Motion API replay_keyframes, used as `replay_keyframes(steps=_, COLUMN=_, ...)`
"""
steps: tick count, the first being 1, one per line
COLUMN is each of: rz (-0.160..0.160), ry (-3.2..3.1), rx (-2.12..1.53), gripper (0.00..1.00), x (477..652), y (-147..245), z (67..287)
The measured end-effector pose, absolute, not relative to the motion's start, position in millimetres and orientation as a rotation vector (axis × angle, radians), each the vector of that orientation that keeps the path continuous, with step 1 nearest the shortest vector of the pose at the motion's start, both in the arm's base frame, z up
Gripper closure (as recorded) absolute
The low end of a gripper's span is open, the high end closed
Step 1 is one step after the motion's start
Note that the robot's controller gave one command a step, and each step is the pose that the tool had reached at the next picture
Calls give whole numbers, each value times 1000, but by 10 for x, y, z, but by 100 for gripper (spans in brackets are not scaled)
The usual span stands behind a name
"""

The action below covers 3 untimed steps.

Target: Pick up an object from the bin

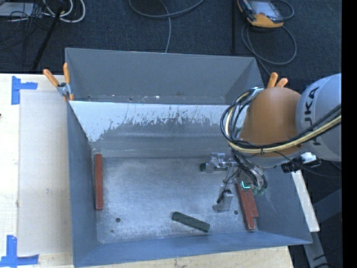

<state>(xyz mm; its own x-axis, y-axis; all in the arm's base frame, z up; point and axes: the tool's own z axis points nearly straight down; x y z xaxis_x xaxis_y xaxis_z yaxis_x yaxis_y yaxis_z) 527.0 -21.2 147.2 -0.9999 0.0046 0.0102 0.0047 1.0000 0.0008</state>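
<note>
1. Your gripper (225, 197) is low in the right part of the bin (156, 77), close to the floor. From this angle you cannot tell whether it stands apart or closed, because the wrist hardware overlaps it.
2. You cannot see anything clamped in it, so do not count it as holding anything. Whether it touches the floor cannot be read either.
3. Just beside it, on its right, lies a reddish-brown stick (247, 206). The stick lies flat, running from the wrist toward the front wall, near the foot of the right-hand slope. It is the nearest candidate, probably why the tool is down here, but the gripper is beside it and not around it.
4. Above the tool, the orange cover (268, 119) and the looped cables (230, 128) hang over the right wall. They are parts of the arm, and they hide the wrist from you.
5. Further out, a dark flat bar (191, 221) lies at a slant near the front wall, apart from the gripper.
6. Well apart, a second reddish-brown stick (98, 181) lies along the foot of the left wall. Things lying that close to a wall likely leave little room for a grasp.
7. My reading: the pick is not yet made.
</note>
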Motion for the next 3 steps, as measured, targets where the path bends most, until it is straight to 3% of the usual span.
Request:
replay_keyframes(steps=1, rz=-3, ry=-3151, rx=138, gripper=0, x=4795, y=520, z=687)
replay_keyframes(steps=2, rz=0, ry=-3139, rx=133, gripper=100, x=4774, y=493, z=696)
replay_keyframes(steps=3, rz=0, ry=-3145, rx=186, gripper=100, x=4988, y=496, z=2214)
